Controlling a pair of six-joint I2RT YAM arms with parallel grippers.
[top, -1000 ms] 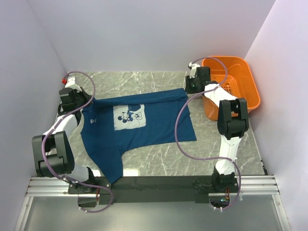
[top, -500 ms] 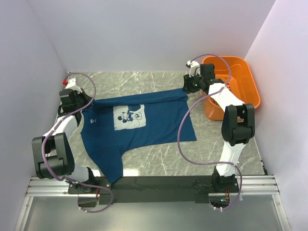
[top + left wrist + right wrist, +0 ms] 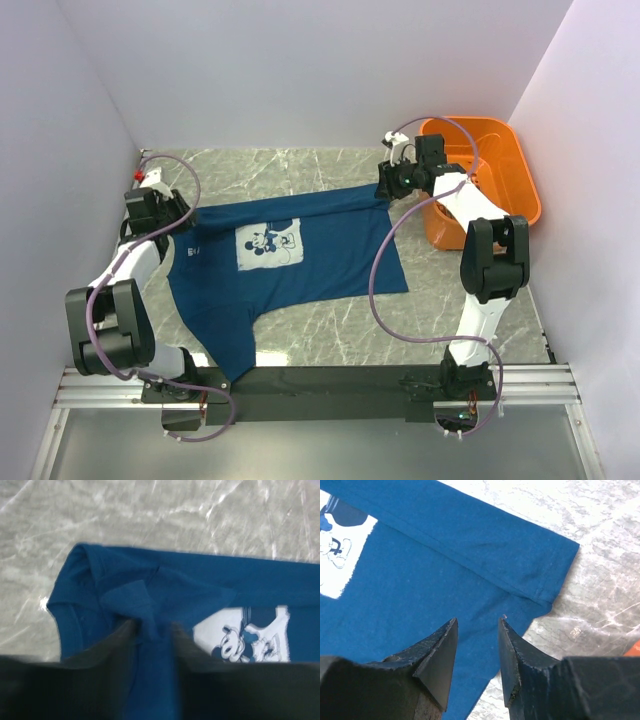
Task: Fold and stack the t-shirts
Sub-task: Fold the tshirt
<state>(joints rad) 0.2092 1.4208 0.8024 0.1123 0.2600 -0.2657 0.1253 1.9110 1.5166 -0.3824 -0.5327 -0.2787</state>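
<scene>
Folding has barely begun, by my reckoning. The one navy t-shirt (image 3: 300, 275) lies spread face up across the middle of the marble bench (image 3: 300, 165), collar toward 9 o'clock and hem toward 3 o'clock. Only a narrow band along its 12 o'clock edge looks turned over. One sleeve trails toward 6 o'clock. The main folds are not yet made, and I see no stack anywhere.

My left claw (image 3: 152, 627) sits at the collar corner, at the shirt's 10 o'clock. That view is blurred: a ridge of cloth runs into the slim gap between my fingers, and I cannot tell whether I am pinching it. My right claw (image 3: 477, 622) hovers over the hem corner at 2 o'clock, fingers parted and empty, just beside the orange basket (image 3: 520, 150).

No words are legible. The pale chest print (image 3: 268, 243) shows a cartoon mouse, and the white mark by the collar is too small to read.
</scene>
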